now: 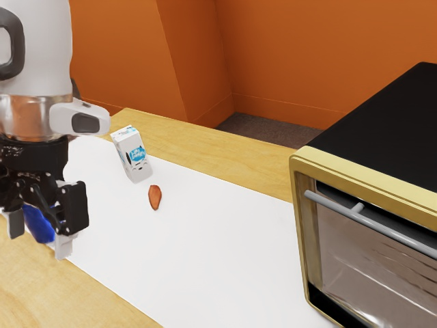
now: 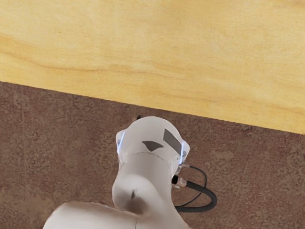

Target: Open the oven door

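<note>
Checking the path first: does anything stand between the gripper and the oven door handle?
A blue item shows right by the gripper, perhaps behind it; beyond that, nothing visible seems to block the way to the handle. The carton and brown item sit aside.

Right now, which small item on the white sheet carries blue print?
The white carton: blue print on its side. The reddish-brown piece near it is plain.

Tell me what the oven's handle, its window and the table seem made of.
Handle: probably metal, smooth grey with a faint sheen. Window: likely glass, smooth, with lines showing through it. Table: wood or wood-look laminate, satin, by its grain.
</note>
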{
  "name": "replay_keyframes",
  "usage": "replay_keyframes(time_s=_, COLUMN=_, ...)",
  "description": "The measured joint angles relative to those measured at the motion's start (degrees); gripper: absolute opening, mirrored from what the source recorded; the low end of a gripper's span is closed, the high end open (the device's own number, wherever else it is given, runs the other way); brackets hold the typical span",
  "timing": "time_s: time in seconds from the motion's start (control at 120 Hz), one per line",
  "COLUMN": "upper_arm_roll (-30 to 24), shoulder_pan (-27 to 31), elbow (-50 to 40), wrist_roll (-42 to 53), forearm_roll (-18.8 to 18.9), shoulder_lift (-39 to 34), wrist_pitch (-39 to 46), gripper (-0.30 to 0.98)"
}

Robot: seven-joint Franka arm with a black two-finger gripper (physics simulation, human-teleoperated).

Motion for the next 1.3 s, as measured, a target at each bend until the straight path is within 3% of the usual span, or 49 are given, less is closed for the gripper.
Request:
replay_keyframes(time_s=0.158, upper_arm_roll=3.67, shoulder_pan=1.17, elbow=0.76, wrist_roll=-6.93, forearm_roll=0.47, shoulder_lift=3.82, wrist_pitch=12.96, gripper=0.69)
replay_keyframes(time_s=0.25, upper_arm_roll=3.6, shoulder_pan=0.74, elbow=0.85, wrist_roll=-10.22, forearm_roll=1.16, shoulder_lift=2.2, wrist_pitch=16.8, gripper=0.69)
replay_keyframes(time_s=0.283, upper_arm_roll=3.28, shoulder_pan=0.43, elbow=-0.86, wrist_roll=-11.31, forearm_roll=1.19, shoulder_lift=-1.48, wrist_pitch=18.22, gripper=0.69)
replay_keyframes(time_s=0.383, upper_arm_roll=1.57, shoulder_pan=1.0, elbow=-20.94, wrist_roll=-14.22, forearm_roll=-0.28, shoulder_lift=-21.39, wrist_pitch=27.85, gripper=0.69)
replay_keyframes(time_s=0.467, upper_arm_roll=-4.34, shoulder_pan=0.27, elbow=-28.44, wrist_roll=-19.12, forearm_roll=-6.92, shoulder_lift=-25.49, wrist_pitch=39.69, gripper=0.68)
replay_keyframes(time_s=0.517, upper_arm_roll=-6.95, shoulder_pan=-3.57, elbow=-31.19, wrist_roll=-23.91, forearm_roll=-9.79, shoulder_lift=-26.08, wrist_pitch=47.15, gripper=0.68)
replay_keyframes(time_s=0.583, upper_arm_roll=-8.15, shoulder_pan=-6.97, elbow=-32.56, wrist_roll=-29.93, forearm_roll=-11.32, shoulder_lift=-24.89, wrist_pitch=55.1, gripper=0.68)
replay_keyframes(time_s=0.675, upper_arm_roll=-8.54, shoulder_pan=-10.32, elbow=-32.72, wrist_roll=-37.15, forearm_roll=-10.56, shoulder_lift=-20.97, wrist_pitch=63.71, gripper=0.68)
replay_keyframes(time_s=0.925, upper_arm_roll=-8.72, shoulder_pan=-12.85, elbow=-31.0, wrist_roll=-53.71, forearm_roll=-8.49, shoulder_lift=-9.69, wrist_pitch=82.77, gripper=0.69)
replay_keyframes(time_s=1.2, upper_arm_roll=-9.57, shoulder_pan=-13.46, elbow=-30.75, wrist_roll=-71.64, forearm_roll=-5.83, shoulder_lift=-4.43, wrist_pitch=96.47, gripper=0.68)
replay_keyframes(time_s=1.3, upper_arm_roll=-9.9, shoulder_pan=-13.28, elbow=-33.09, wrist_roll=-76.76, forearm_roll=-5.63, shoulder_lift=-6.58, wrist_pitch=98.66, gripper=0.68)
